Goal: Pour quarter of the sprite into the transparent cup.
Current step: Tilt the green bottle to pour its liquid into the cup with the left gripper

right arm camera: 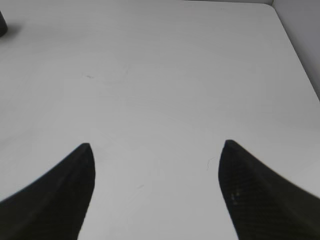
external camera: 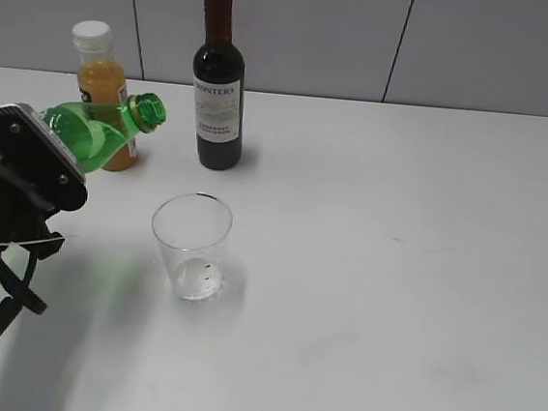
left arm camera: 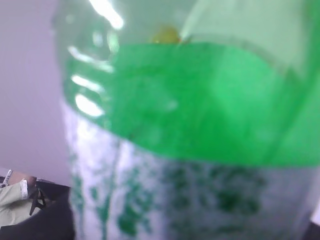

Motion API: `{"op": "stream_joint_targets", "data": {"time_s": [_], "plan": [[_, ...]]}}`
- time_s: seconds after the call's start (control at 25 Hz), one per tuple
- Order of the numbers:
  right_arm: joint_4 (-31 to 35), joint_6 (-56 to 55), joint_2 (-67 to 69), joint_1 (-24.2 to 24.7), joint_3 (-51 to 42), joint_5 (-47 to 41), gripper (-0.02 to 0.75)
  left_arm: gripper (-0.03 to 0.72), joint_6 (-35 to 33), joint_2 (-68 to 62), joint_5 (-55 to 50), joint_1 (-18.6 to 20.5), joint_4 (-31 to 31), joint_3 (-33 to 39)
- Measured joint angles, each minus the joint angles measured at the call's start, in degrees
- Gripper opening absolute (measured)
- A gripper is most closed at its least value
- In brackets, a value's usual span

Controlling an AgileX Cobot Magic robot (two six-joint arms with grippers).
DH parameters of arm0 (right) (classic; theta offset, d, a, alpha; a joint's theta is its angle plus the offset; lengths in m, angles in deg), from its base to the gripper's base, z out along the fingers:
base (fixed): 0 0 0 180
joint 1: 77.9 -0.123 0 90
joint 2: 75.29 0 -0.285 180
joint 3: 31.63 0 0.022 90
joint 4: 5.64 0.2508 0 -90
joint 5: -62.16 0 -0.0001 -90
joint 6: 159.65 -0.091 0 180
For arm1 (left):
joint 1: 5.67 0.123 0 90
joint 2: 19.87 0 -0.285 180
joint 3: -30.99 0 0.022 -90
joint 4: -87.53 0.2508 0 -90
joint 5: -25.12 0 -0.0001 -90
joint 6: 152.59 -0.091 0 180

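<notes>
The green sprite bottle (external camera: 102, 127) is held tilted in my left gripper (external camera: 36, 158) at the left of the exterior view. Its open neck points right and slightly up, and stays left of and above the transparent cup (external camera: 190, 246). The cup stands upright on the white table (external camera: 393, 275), with only tiny dark specks at its bottom. In the left wrist view the bottle (left arm camera: 200, 110) and its pale label fill the frame, blurred; the jaws are hidden behind it. My right gripper (right arm camera: 156, 150) is open and empty over bare table; it is out of the exterior view.
An orange juice bottle (external camera: 100, 77) with a white cap stands behind the sprite. A dark wine bottle (external camera: 217, 88) with a red top stands at the back, right of it. The table's right edge (right arm camera: 300, 55) shows in the right wrist view.
</notes>
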Motion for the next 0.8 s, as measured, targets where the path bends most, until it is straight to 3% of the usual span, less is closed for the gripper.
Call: {"op": "stream_joint_targets", "data": {"time_s": [0.4, 0.8], "plan": [[0.05, 0.00, 0.00, 0.00, 0.00, 0.00, 0.594, 0.466, -9.47, -0.08, 0.00, -0.19, 0.51, -0.12], [0.05, 0.00, 0.00, 0.00, 0.00, 0.00, 0.594, 0.466, -13.57, -0.08, 0.00, -0.19, 1.16, -0.12]]}}
